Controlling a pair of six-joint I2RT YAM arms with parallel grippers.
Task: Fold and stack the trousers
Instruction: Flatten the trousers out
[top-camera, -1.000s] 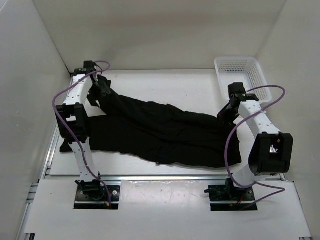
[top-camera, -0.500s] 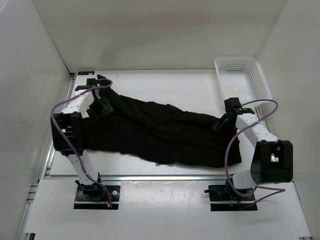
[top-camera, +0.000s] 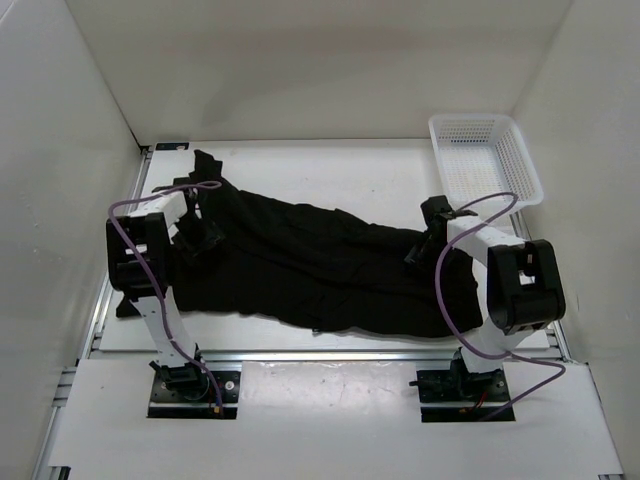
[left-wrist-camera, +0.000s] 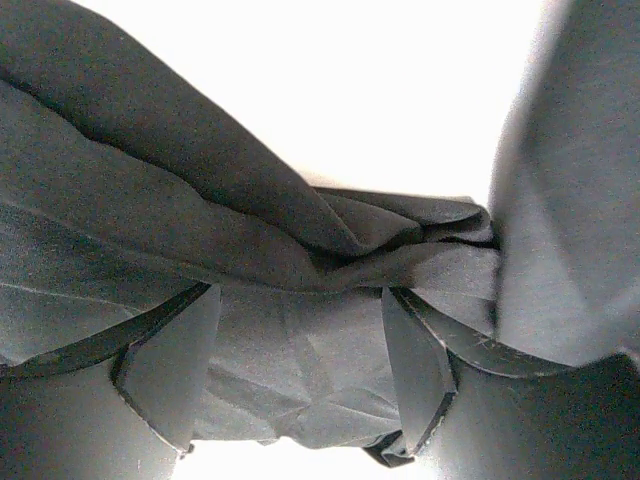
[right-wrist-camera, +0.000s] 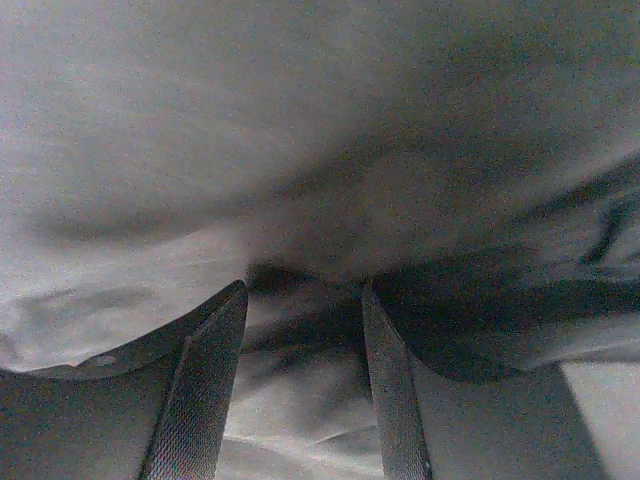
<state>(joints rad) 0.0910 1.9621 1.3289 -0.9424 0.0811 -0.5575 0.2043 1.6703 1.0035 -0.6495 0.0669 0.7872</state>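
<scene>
The trousers (top-camera: 320, 265) lie spread along the surface (top-camera: 330, 170), their long axis running left to right and slanting a little from far left to near right. I have one hand at each end. My left hand (top-camera: 205, 238) is at the left end and my right hand (top-camera: 425, 247) is on the right end, near the basket (top-camera: 485, 155). Any fold has to carry one end along that axis toward the other.

In the wrist view, my left hand has its fingers (left-wrist-camera: 165, 375) wide open over cloth that lies flat beneath them. No cloth is bunched between them, so I judge it is not grasping yet. My right hand is released, with its fingers (right-wrist-camera: 205, 390) parted and loose cloth lying slack between them.

The cloth is plain black, soft and rumpled, with one flap peaking toward the far left corner.
</scene>
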